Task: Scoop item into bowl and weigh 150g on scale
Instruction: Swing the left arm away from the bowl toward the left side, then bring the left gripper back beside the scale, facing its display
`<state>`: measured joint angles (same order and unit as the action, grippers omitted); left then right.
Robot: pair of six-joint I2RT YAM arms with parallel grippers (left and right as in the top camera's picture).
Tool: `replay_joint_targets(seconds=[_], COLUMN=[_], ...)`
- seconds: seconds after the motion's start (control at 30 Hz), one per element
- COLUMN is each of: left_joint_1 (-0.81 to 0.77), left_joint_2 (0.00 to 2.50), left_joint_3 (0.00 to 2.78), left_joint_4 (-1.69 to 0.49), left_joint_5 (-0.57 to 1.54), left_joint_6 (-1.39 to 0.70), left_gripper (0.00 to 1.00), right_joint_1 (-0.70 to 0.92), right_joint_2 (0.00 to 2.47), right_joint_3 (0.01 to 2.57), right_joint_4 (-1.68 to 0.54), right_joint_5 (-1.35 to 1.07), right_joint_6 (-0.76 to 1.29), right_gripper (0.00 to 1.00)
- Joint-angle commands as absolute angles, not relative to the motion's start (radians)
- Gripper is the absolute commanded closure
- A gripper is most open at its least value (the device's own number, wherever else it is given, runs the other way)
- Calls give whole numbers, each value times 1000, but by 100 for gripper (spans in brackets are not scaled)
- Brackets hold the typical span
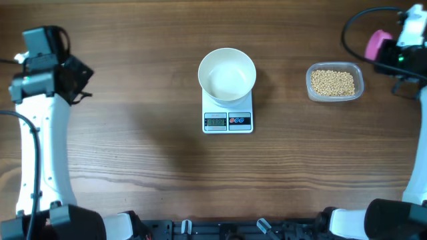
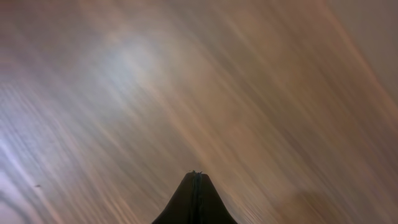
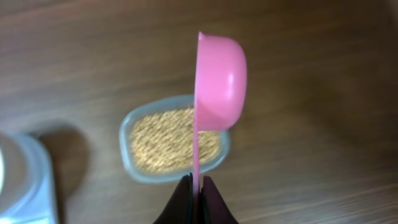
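We find the bowl (image 1: 227, 73) sitting on the scale (image 1: 227, 121). The beans (image 1: 333, 83) lie in a tub (image 1: 335, 65) to its right.

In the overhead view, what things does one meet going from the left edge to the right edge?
left arm → bowl on the scale → plastic tub of beans → pink scoop

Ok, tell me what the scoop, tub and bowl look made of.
Scoop: probably plastic. It is smooth, uniform pink with a soft sheen and a thin moulded handle.
Tub: clear or translucent plastic, going by its see-through rim.
Bowl: plain white and smooth. It could be ceramic or plastic; the look does not settle it.
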<state>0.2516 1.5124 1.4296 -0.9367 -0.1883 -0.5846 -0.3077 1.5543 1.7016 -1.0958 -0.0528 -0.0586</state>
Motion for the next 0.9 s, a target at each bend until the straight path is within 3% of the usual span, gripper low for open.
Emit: replay_joint_targets(seconds=[0.0, 0.33, 0.53, 0.87], left_joint_1=[331, 504, 545, 544], left_joint_2=[1546, 1620, 1659, 1670], left_joint_3=[1427, 1427, 1427, 1427], left_joint_4=[-938, -910, -844, -707], left_joint_5=[-231, -229, -175, -169], left_joint_6=[-583, -583, -583, -597], left_gripper=[96, 96, 96, 96], right_joint_1=[-360, -381, -378, -337], right_joint_2=[1567, 1567, 1567, 1567], right_joint_3=[1694, 1694, 1694, 1694], right_joint_4=[-1069, -1065, -1048, -1051], right_joint_5=[-71, -121, -196, -239], right_joint_6=[-102, 130, 429, 529], right_gripper=[96, 96, 96, 96])
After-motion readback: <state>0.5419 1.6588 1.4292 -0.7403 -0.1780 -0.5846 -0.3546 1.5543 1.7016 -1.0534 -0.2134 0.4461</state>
